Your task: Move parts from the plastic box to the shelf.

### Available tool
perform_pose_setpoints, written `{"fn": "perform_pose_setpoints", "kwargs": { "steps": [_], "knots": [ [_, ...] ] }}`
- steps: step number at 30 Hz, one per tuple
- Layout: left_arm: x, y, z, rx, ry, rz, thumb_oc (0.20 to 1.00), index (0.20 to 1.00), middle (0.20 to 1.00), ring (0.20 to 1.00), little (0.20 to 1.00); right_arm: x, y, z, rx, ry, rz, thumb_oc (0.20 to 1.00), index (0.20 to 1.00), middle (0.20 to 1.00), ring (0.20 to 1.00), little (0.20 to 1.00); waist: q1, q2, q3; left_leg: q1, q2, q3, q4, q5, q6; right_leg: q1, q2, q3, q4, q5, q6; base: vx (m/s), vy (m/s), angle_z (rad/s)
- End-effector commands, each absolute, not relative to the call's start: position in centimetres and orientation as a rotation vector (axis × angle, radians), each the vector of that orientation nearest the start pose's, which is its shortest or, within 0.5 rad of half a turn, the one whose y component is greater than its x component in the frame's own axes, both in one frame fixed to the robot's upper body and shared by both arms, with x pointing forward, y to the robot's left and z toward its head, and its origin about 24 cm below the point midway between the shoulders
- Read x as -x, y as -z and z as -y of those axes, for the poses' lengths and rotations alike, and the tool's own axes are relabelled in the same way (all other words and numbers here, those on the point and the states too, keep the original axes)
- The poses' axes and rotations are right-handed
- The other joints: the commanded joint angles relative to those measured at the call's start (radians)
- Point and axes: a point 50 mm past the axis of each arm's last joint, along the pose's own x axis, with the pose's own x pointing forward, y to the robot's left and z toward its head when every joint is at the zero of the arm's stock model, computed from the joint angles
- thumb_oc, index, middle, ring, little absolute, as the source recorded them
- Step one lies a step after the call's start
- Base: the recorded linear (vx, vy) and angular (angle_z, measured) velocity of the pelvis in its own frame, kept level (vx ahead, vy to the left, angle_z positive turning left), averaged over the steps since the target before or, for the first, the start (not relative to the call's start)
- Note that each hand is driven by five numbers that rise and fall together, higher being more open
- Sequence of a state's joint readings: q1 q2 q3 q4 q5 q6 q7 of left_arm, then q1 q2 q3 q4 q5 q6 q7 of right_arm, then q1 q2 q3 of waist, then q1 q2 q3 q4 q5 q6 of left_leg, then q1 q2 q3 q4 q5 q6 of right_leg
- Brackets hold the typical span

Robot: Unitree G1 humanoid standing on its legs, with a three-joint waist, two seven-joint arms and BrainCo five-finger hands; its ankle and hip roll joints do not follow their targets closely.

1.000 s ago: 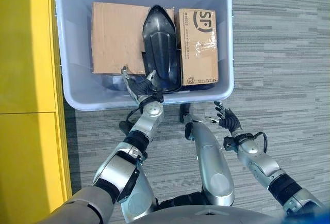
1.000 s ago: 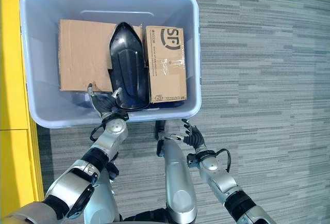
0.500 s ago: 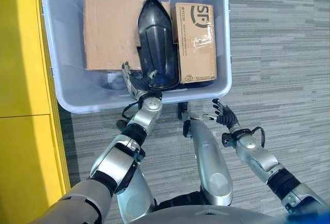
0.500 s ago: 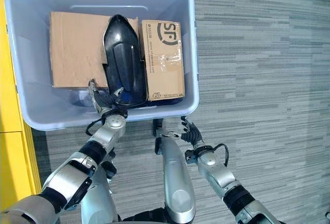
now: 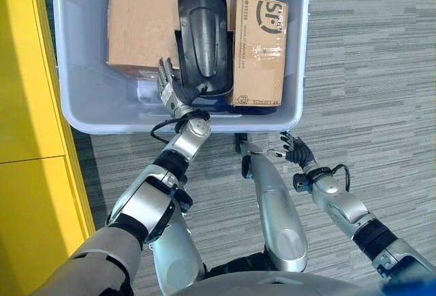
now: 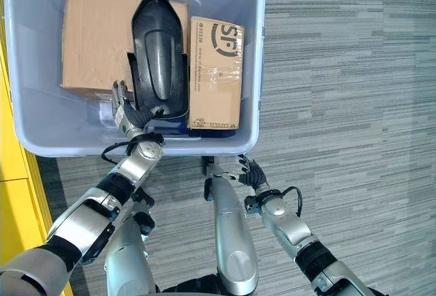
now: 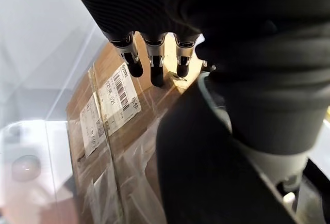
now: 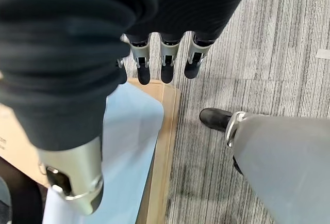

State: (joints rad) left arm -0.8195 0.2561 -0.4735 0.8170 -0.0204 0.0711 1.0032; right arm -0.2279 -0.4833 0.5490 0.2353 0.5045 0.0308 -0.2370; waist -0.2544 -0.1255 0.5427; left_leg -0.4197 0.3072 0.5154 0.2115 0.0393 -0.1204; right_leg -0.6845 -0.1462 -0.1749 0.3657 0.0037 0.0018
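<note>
A pale blue plastic box [image 5: 102,124] stands on the carpet in front of me. In it a long black moulded part [image 5: 203,33] lies between a large plain cardboard box [image 5: 139,16] and a smaller taped cardboard box [image 5: 260,50]. My left hand [image 5: 172,91] is inside the plastic box just past its near wall, open, with straight fingers [image 7: 154,72] against the black part's near left end and over the large box's labelled end [image 7: 113,110]. My right hand [image 5: 296,151] hangs open over the carpet outside the near right corner, holding nothing.
A yellow shelf unit [image 5: 27,105] runs along the left, close to the plastic box's left wall. Grey striped carpet [image 5: 368,71] spreads to the right. In the right wrist view the plastic box's pale wall [image 8: 129,131] lies just beside the fingers [image 8: 165,61].
The whole picture has shifted, so the camera moved. My left hand has reached farther over the near wall into the box, up beside the black part. The right hand has hardly moved.
</note>
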Motion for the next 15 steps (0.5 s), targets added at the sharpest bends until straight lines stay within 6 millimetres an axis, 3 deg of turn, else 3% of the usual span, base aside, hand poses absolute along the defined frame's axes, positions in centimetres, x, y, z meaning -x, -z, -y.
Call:
{"fn": "perform_pose_setpoints", "kwargs": {
  "steps": [1, 9, 15],
  "knots": [
    [-36.1, -10.5, -11.8, -0.662, -0.530, 0.392, 1.000, 1.000, 1.000, 1.000, 1.000, -26.4, -1.4, 15.3, 0.157, -0.202, -0.226, 1.000, 1.000, 1.000, 1.000, 1.000, -0.026, 0.015, -0.023, -0.101, 0.015, -0.050, 0.122, -0.040, -0.008, 0.034, 0.021, -0.021, 0.043, -0.108, 0.056, 0.00, -0.043, 0.00],
    [-32.5, -9.4, -11.2, -0.455, -0.534, 0.480, 1.000, 1.000, 1.000, 1.000, 1.000, -25.5, -1.2, 15.4, 0.104, -0.130, -0.220, 1.000, 1.000, 1.000, 1.000, 1.000, 0.032, 0.054, -0.023, -0.072, -0.011, -0.081, 0.085, -0.030, -0.006, 0.071, -0.003, -0.059, 0.022, -0.112, 0.059, -0.01, -0.067, 0.04],
    [-30.8, -11.3, -11.1, -0.394, -0.521, 0.644, 1.000, 1.000, 1.000, 1.000, 1.000, -25.3, -1.2, 15.7, 0.095, -0.091, -0.220, 1.000, 1.000, 1.000, 1.000, 1.000, 0.054, 0.065, -0.023, -0.064, -0.018, -0.095, 0.083, -0.035, -0.002, 0.084, -0.015, -0.071, 0.025, -0.120, 0.055, -0.01, -0.027, 0.13]
  ]
}}
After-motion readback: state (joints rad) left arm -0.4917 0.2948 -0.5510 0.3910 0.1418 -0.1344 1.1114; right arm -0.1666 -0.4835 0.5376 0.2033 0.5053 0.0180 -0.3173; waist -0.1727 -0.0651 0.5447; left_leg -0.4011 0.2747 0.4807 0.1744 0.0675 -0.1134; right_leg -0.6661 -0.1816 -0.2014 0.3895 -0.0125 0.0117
